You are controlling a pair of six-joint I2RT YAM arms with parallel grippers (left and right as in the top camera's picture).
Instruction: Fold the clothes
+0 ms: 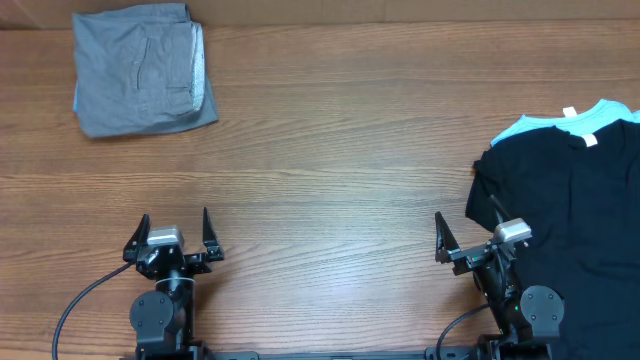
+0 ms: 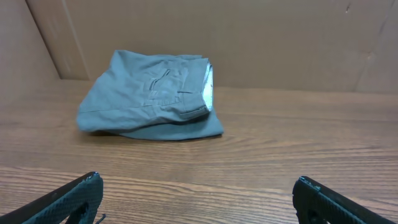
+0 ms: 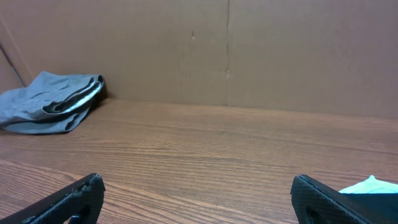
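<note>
The grey shorts (image 1: 140, 68) lie folded into a compact square at the table's far left corner. They show in the left wrist view (image 2: 152, 96) straight ahead and in the right wrist view (image 3: 53, 102) at far left, with paler inner layers at the fold edge. My left gripper (image 1: 172, 232) is open and empty near the front edge, well short of the shorts; its fingers frame bare wood (image 2: 198, 186). My right gripper (image 1: 468, 228) is open and empty at the front right (image 3: 198, 186).
A black garment (image 1: 570, 215) lies at the right edge beside my right gripper, over a light blue garment (image 1: 545, 122) with a white tag. A brown cardboard wall (image 3: 249, 50) backs the table. Wood table surface (image 1: 340, 170) spans the middle.
</note>
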